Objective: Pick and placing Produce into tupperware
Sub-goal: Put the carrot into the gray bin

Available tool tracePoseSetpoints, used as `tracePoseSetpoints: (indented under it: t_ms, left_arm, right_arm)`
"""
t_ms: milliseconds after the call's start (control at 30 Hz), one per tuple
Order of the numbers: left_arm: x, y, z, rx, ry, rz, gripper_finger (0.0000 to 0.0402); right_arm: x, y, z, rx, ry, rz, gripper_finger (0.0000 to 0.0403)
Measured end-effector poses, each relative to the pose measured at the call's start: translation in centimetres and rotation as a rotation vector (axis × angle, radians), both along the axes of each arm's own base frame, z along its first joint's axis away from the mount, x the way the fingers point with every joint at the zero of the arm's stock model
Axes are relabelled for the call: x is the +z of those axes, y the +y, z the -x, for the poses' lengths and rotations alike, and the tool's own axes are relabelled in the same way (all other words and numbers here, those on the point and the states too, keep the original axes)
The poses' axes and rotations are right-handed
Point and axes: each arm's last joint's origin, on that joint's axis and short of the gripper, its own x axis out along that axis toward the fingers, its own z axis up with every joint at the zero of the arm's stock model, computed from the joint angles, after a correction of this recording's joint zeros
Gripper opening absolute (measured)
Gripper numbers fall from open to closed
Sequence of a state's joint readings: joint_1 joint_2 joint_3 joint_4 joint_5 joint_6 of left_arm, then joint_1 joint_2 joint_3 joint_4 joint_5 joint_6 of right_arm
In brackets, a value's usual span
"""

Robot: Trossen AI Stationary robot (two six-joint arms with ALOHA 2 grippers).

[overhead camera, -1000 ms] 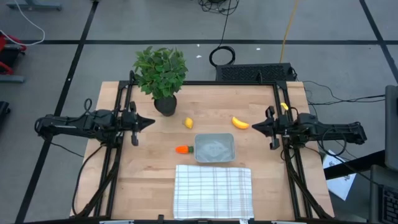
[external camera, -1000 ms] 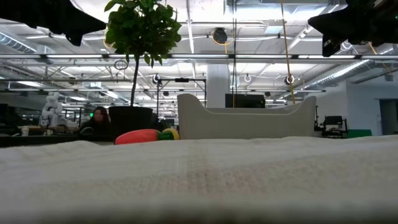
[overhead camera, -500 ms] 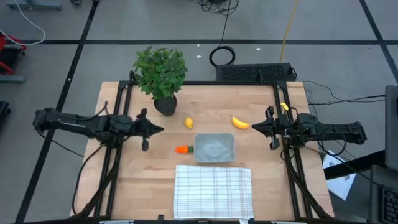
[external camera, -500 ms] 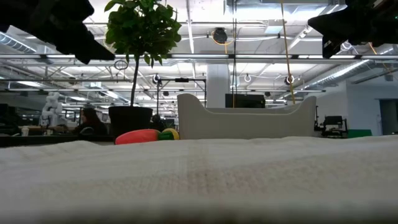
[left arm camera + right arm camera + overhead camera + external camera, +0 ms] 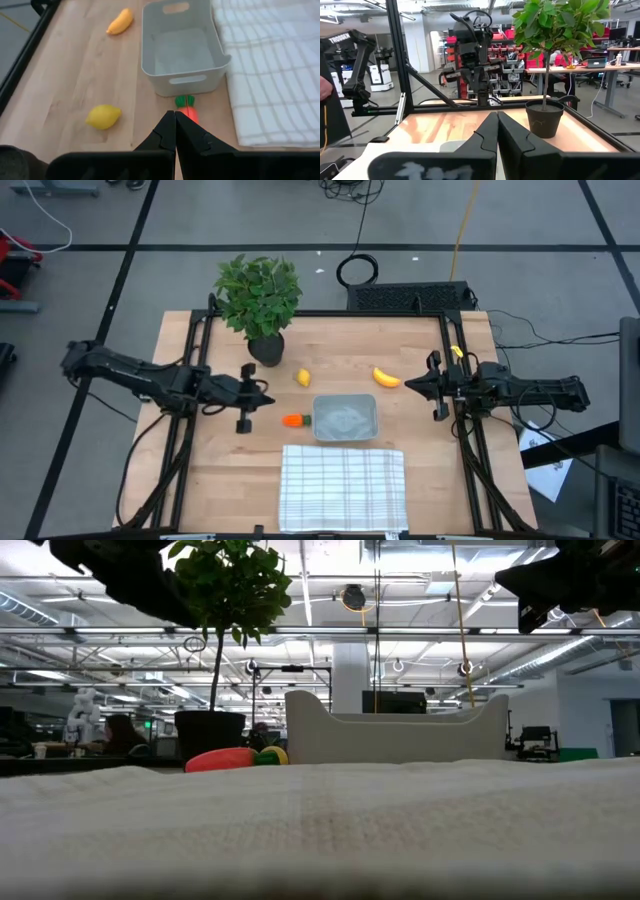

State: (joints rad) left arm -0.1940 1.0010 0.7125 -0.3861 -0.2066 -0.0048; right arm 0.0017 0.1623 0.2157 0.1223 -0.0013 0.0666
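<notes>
Left gripper (image 5: 268, 400) hung over bare wood on the left half of the table, its two fingers pressed together with nothing between them, tips pointing toward the carrot (image 5: 293, 420) just beyond. From the left wrist view the same closed fingertips (image 5: 174, 131) sat right before the carrot's orange body (image 5: 188, 111), whose green top touched or nearly touched the near wall of the tupperware (image 5: 184, 52).

Moving rightward across the high view, a potted plant (image 5: 259, 298) stood near the table's far edge, and the lemon (image 5: 303, 377) lay just beside its pot, on open wood. The tupperware (image 5: 345, 418), empty, sat at the table's middle. A white grid-striped cloth (image 5: 342, 486) lay just nearer than it, reaching the near edge of the table (image 5: 200, 480). The banana (image 5: 386, 378) lay beyond the container's right corner, with clear wood around it.

Right gripper (image 5: 407, 384) waited close to the banana, by the right edge, fingers also shut and holding nothing.

Black frame rails ran along both sides of the light wooden tabletop. Grey floor surrounded it, crossed by dark lines and cables. At table height, the room behind showed a bright ceiling with beams, pipes and workstations.
</notes>
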Motion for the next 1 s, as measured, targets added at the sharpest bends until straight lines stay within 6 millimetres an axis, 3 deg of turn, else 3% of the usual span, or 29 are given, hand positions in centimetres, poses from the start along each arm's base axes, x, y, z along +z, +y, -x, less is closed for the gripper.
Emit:
tracePoseSetpoints:
  t_ms: [433,667,1000]
  left_arm:
    - [-1.3,-1.2,-5.7,-0.019,0.186,-0.009,0.0002]
    - [-3.0,-1.2,-6.4,0.004,0.323,0.082,0.0001]
    - [-2.9,-0.6,-6.8,-0.020,0.302,0.038,0.0030]
  right_arm:
    - [0.0,0.0,0.0,-0.001,0.000,0.008,0.0000]
    - [0.0,0.0,0.0,-0.003,-0.001,0.027,0.0000]
    - [0.0,0.0,0.0,-0.003,-0.002,0.027,0.0000]
